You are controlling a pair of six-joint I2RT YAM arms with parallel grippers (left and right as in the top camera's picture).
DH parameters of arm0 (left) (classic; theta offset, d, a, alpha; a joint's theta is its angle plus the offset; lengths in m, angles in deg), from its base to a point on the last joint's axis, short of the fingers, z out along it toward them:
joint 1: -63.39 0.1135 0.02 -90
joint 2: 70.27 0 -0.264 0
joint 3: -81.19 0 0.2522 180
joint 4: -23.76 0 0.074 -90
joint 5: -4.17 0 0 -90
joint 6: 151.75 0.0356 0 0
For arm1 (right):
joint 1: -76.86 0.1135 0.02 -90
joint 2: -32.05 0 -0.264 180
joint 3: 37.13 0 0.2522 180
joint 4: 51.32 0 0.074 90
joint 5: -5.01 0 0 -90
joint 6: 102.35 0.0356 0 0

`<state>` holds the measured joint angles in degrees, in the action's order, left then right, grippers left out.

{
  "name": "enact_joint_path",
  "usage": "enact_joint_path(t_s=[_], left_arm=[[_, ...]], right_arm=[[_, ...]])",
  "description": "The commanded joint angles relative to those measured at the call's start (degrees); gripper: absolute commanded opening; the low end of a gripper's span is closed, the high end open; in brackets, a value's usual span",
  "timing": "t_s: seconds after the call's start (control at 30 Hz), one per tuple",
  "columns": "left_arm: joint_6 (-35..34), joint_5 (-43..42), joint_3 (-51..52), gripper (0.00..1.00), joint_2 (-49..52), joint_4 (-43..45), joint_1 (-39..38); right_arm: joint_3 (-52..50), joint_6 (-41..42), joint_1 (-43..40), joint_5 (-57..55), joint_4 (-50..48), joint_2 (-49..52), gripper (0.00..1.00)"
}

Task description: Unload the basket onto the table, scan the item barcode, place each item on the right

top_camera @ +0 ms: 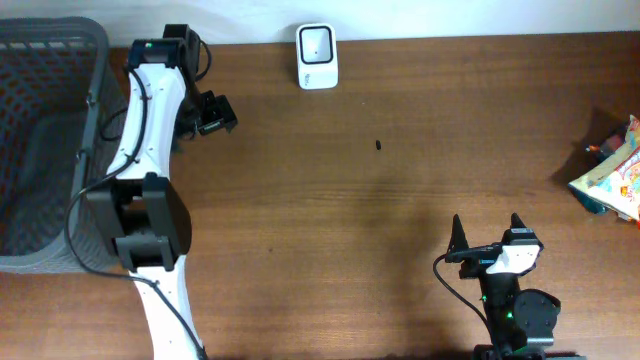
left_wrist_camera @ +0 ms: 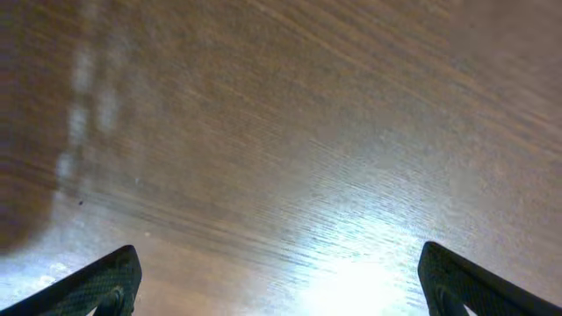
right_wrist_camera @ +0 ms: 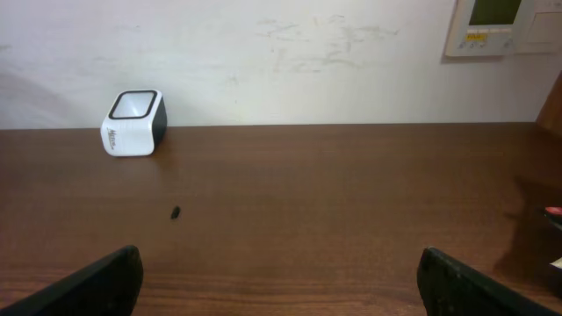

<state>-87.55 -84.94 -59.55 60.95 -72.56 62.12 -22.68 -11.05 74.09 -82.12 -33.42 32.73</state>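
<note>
The item, a colourful snack packet (top_camera: 613,181), lies at the table's right edge, partly cut off by the overhead view; no barcode shows on it. The white barcode scanner (top_camera: 318,56) stands at the back centre against the wall, also visible far left in the right wrist view as the scanner (right_wrist_camera: 133,123). My left gripper (top_camera: 205,118) hovers open over bare wood beside the basket, its fingers (left_wrist_camera: 97,283) wide apart and empty. Near the front edge, my right gripper (top_camera: 487,232) faces the wall, open and empty, well left of the packet.
A grey mesh basket (top_camera: 40,150) fills the left end of the table. A small dark speck (top_camera: 379,145) lies mid-table. The wall (right_wrist_camera: 290,53) runs behind the scanner, with a control panel (right_wrist_camera: 500,26) mounted on it at the right.
</note>
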Motion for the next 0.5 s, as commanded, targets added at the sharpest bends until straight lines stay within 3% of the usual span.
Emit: enact_joint_path(t_s=[0.0, 0.17, 0.3, 0.47], left_arm=[[0.46, 0.72, -0.35, 0.99, -12.04, 2.99, -1.92], [3.58, 8.63, 11.02, 0.99, -25.29, 8.41, -6.58], [4.74, 8.59, 32.70, 0.99, -37.57, 18.34, -6.82], [15.63, 6.36, 59.93, 0.99, -57.94, 38.51, -6.82]], right_arm=[[-0.37, -0.02, 0.50, -0.55, 0.22, -0.50, 0.99], [-0.37, -0.02, 0.50, -0.55, 0.22, -0.50, 0.98], [-0.37, -0.02, 0.50, -0.55, 0.22, -0.50, 0.99], [-0.37, -0.02, 0.50, -0.55, 0.22, -0.50, 0.99]])
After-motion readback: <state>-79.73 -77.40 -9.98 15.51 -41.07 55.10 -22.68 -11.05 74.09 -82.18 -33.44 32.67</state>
